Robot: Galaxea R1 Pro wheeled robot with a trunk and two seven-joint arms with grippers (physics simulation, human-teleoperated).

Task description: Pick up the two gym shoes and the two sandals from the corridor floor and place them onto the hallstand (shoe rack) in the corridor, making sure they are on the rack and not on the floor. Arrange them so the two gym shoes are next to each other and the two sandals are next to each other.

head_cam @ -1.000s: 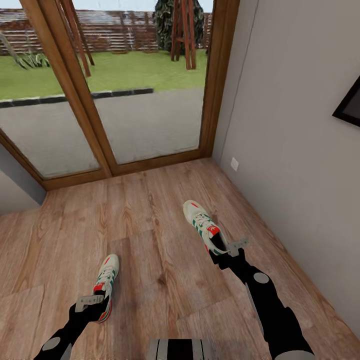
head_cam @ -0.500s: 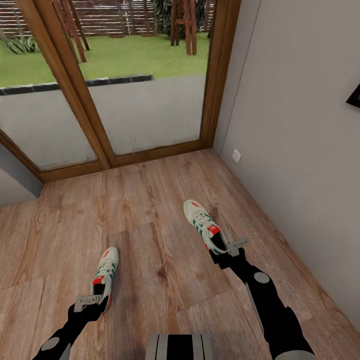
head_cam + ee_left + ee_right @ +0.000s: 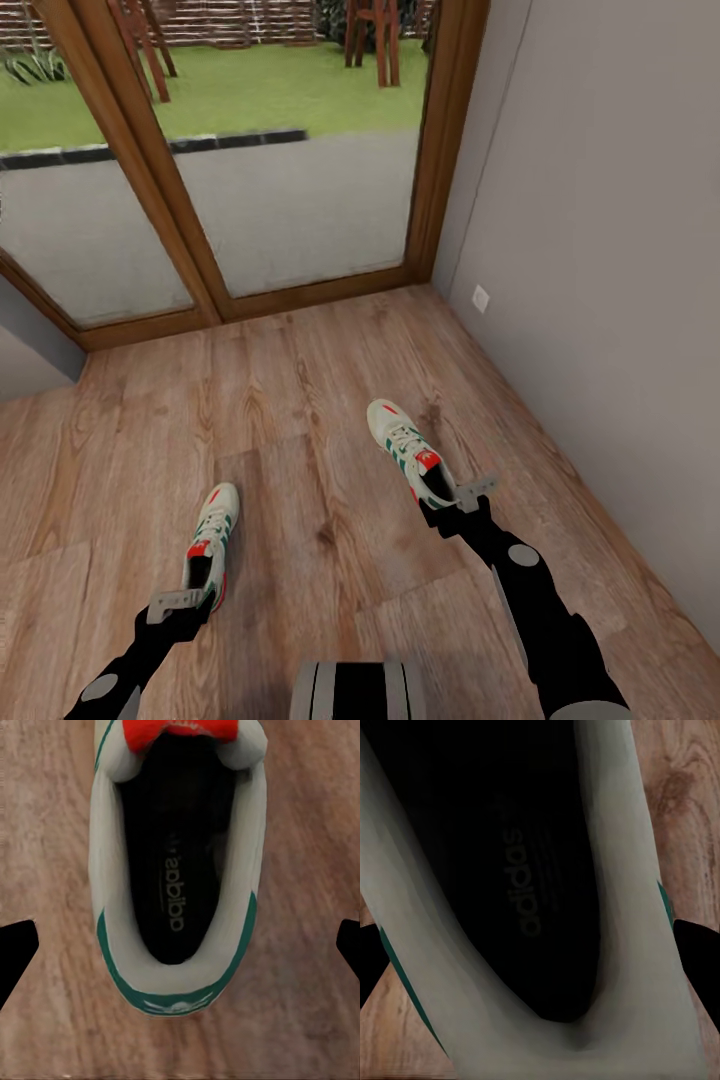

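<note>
The left gym shoe is lying on the corridor floor (image 3: 300, 420), long axis running away from the robot, heel nearest. The left shoe (image 3: 208, 545) is being straddled by the left claw (image 3: 180, 945), spread wide; the right shoe (image 3: 410, 452) is being held up at the heel by the right claw (image 3: 540, 967), also wide.

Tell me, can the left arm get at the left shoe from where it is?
Probably yes. The left gripper sits right at the heel of the left shoe, and in the wrist view its fingertips stand apart on either side of the heel collar. The heel of the shoe lies between them.
</note>
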